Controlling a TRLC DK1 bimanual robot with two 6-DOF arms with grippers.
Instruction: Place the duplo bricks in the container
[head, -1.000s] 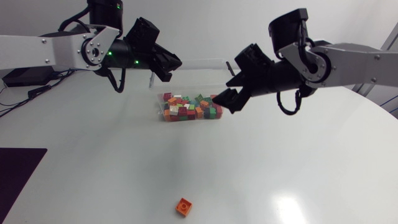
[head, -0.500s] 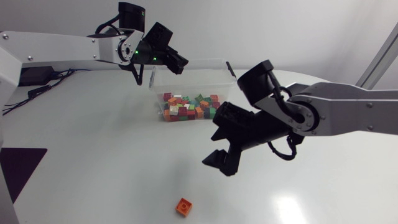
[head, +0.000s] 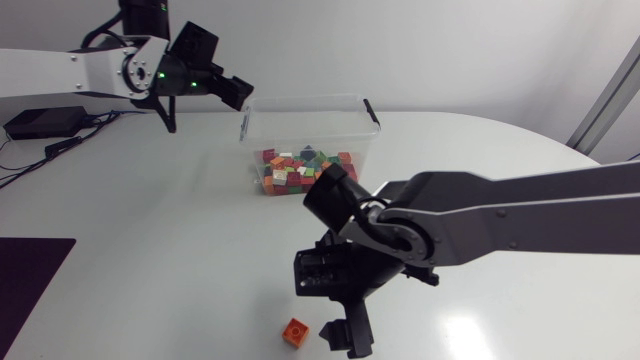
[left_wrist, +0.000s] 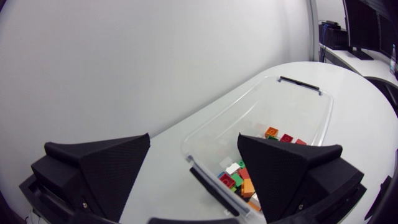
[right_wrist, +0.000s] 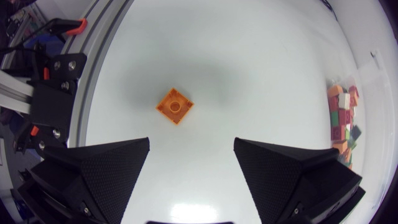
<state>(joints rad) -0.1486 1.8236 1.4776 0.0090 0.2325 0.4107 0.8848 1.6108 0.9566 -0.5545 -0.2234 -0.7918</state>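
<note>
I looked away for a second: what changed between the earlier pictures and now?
The right gripper swung from the container down to the loose orange brick, open beside it, holding nothing. The left gripper, open too, drew back from the container's rim. That brick and the container stayed put; a dark brick has been added on top of the bricks inside.
</note>
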